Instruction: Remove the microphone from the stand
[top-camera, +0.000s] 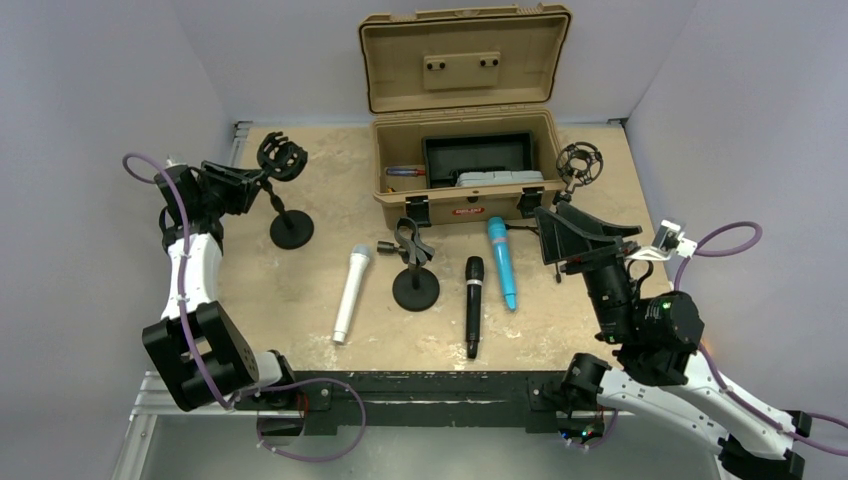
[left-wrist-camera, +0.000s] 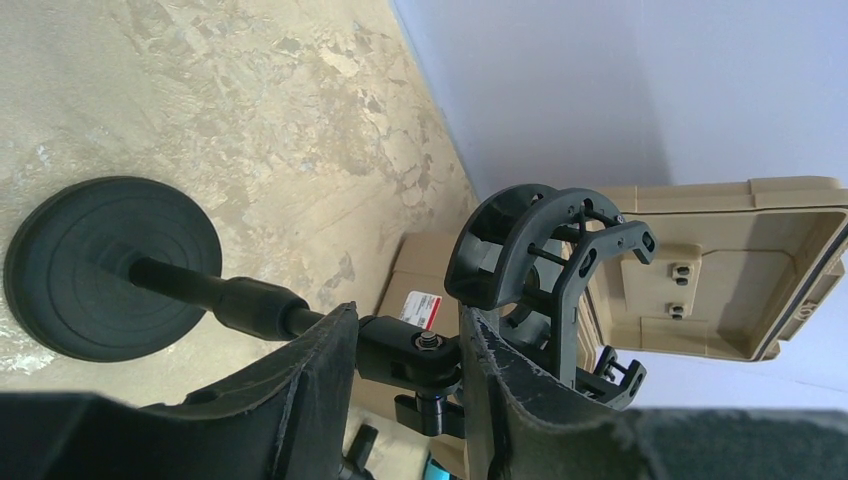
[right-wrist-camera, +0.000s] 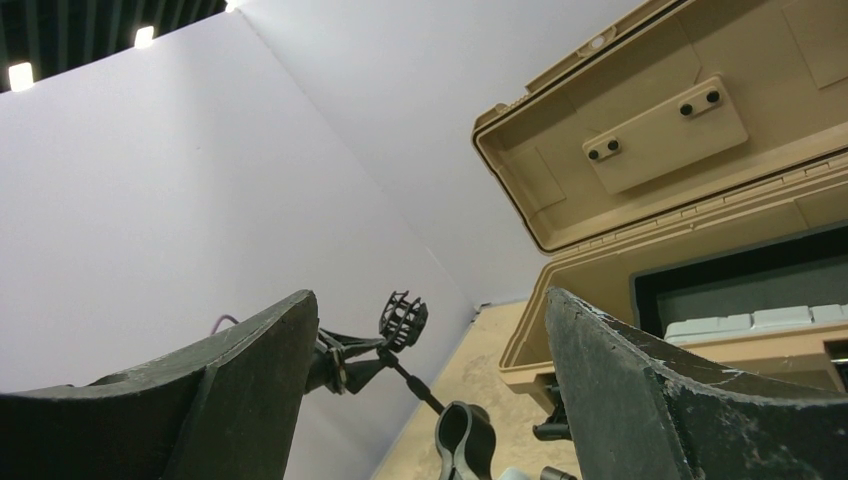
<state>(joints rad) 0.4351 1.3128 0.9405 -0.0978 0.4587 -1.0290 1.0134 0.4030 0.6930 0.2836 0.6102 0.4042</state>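
On the beige table (top-camera: 300, 290), the left gripper (left-wrist-camera: 408, 330) seems clamped on the stand (left-wrist-camera: 250, 300) just under its empty cradle (left-wrist-camera: 520, 250), the right gripper (right-wrist-camera: 428, 300) hangs open, microphones (top-camera: 351, 294) lie loose between the two, so grip firmly, keeping the base (left-wrist-camera: 100, 270) flat.

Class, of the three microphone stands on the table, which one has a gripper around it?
The left stand: the left gripper clasps its neck below the holder. The middle stand and right stand are untouched.
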